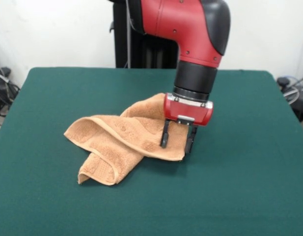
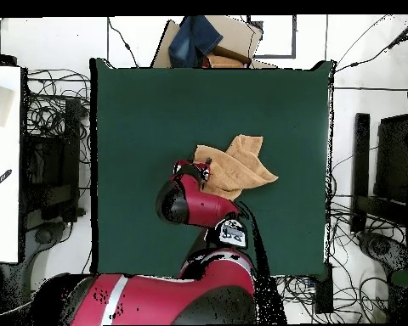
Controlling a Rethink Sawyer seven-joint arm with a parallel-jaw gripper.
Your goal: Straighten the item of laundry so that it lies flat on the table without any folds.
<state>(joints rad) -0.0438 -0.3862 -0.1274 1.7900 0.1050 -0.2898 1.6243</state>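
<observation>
The light orange-tan towel (image 1: 123, 135) lies crumpled in the middle of the dark green table (image 1: 239, 187), folded over itself, with one lobe pointing to the front left. It also shows in the overhead view (image 2: 240, 165). My gripper (image 1: 178, 140) is lowered over the towel's right corner. Its two black fingers (image 1: 164, 136) stand apart, one on the cloth and one just past its edge. In the overhead view the arm's head (image 2: 184, 193) covers the gripper, at the towel's left end.
The black pedestal (image 1: 141, 49) stands at the table's far side. In the overhead view a cardboard box with blue cloth (image 2: 209, 41) sits beyond the table's top edge. Cables (image 2: 50, 127) lie on the floor on both sides.
</observation>
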